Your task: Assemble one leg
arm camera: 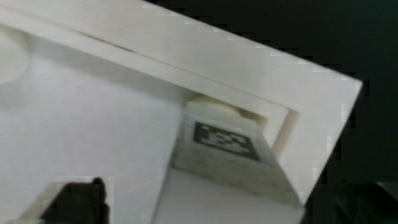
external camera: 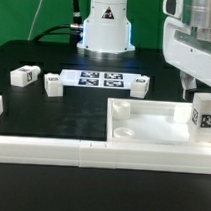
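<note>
The large white tray-like piece (external camera: pixel 153 124) lies at the exterior view's right. One leg (external camera: pixel 204 117), a small white block with a marker tag, stands upright at the tray's right corner. It also shows in the wrist view (arm camera: pixel 228 140), set against the tray's raised rim (arm camera: pixel 214 70). My gripper (external camera: pixel 197 96) is right above this leg. In the wrist view my gripper (arm camera: pixel 228 208) has its jaws spread either side of the leg, with a gap on one side. One dark fingertip (arm camera: pixel 75 203) is apart from the leg.
Three more legs lie on the black table: two at the left (external camera: pixel 22 76) (external camera: pixel 52 86) and one near the middle (external camera: pixel 140 86). The marker board (external camera: pixel 100 78) lies before the robot base. A long white bar (external camera: pixel 51 149) runs along the front.
</note>
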`<state>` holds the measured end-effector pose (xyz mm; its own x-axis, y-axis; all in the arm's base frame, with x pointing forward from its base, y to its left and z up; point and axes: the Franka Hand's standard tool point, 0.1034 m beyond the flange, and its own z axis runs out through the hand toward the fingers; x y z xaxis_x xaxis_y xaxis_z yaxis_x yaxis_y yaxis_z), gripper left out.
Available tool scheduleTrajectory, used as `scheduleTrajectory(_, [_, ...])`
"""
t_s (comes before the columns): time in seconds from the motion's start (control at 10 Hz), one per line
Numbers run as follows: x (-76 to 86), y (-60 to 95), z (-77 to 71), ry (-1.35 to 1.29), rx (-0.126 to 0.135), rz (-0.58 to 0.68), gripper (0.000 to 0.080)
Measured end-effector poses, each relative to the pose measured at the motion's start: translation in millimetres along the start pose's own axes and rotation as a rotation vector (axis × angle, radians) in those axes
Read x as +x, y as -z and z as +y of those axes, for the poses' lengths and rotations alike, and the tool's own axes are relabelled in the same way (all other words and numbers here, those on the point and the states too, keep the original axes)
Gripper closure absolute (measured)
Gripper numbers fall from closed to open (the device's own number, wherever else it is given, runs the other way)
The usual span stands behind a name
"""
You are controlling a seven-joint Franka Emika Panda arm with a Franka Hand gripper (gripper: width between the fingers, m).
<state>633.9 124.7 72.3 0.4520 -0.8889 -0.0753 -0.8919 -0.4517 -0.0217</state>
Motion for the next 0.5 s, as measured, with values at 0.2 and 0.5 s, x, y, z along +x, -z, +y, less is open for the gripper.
scheduleTrajectory(0.2, [-3.3,-0.1,-1.1,0.234,-0.003,0.002,0.0151])
scheduleTrajectory(0.5, [-2.4,0.1,-1.1,0.541,-0.007,0.007,0.0150])
